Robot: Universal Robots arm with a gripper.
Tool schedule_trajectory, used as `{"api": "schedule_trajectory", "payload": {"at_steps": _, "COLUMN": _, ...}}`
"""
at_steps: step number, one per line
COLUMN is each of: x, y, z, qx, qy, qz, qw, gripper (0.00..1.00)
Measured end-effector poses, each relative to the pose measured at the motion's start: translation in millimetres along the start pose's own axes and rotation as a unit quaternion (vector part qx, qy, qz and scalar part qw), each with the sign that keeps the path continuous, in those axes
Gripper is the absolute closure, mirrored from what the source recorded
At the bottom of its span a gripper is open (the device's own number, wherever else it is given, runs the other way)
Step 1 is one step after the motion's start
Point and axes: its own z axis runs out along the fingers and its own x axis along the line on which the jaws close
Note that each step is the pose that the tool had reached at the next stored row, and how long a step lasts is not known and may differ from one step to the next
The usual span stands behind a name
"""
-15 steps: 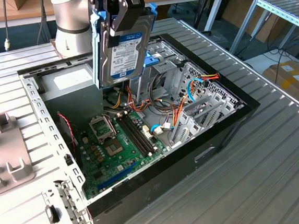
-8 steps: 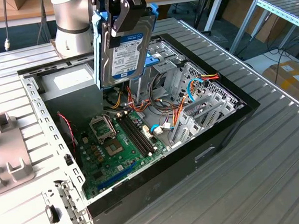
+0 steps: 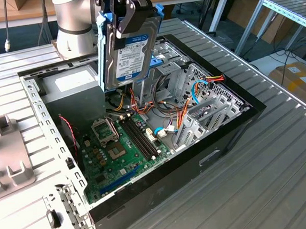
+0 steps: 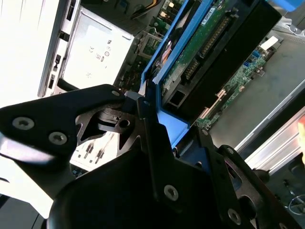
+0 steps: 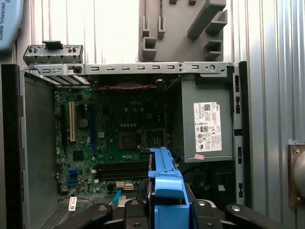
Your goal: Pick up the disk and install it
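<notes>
Blue-framed disk (image 3: pixel 133 54) was held upright over the open case (image 3: pixel 224 135), pinched by the claw (image 3: pixel 126 23) across its carrier; it was judged rigid, fairly heavy and shock-sensitive.

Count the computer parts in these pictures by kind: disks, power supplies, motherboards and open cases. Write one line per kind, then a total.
disk, held by the gripper above the case: 1
power supply: 1
motherboard: 1
case, open: 1
Total: 4
</notes>
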Motion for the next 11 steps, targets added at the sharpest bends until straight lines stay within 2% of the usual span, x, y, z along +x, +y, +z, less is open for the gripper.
{"api": "schedule_trajectory", "payload": {"at_steps": 6, "x": 1.5, "y": -6.8, "z": 1.2, "qx": 0.0, "qy": 0.0, "qz": 0.0, "qw": 1.0, "gripper": 0.63}}
{"api": "schedule_trajectory", "payload": {"at_steps": 11, "x": 2.4, "y": -9.8, "z": 1.8, "qx": -0.0001, "qy": 0.0, "qz": -0.001, "qw": 1.0, "gripper": 0.63}}
